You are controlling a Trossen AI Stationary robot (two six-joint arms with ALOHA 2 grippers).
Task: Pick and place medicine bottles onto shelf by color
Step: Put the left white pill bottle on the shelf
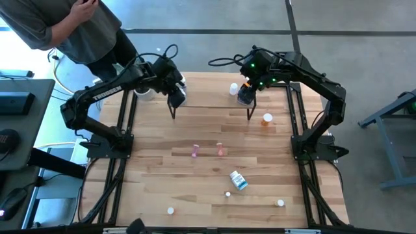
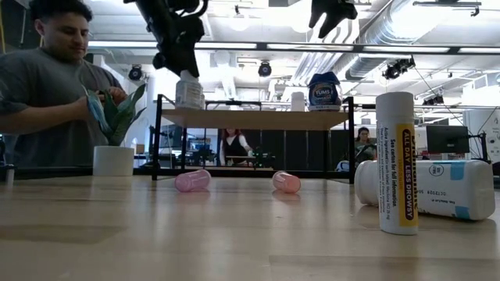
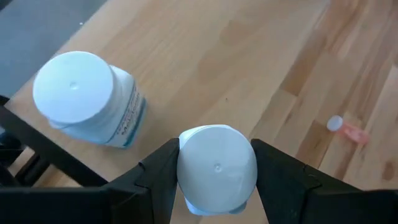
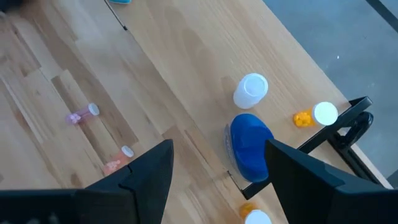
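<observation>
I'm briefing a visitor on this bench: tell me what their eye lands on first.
First, the left hand gripping a white-capped round plastic bottle over the light-wood shelf on black legs, beside another white-capped labelled bottle. Next, the open right hand above the squat blue-lidded bottle on the shelf's other end. Nearer, two pink vials lie on the wooden tabletop.

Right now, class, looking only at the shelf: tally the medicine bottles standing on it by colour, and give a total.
White bottles: 3 (one of them between the jaws of the left gripper)
Blue bottle: 1
Orange bottle: 1
Total on the shelf: 5
</observation>
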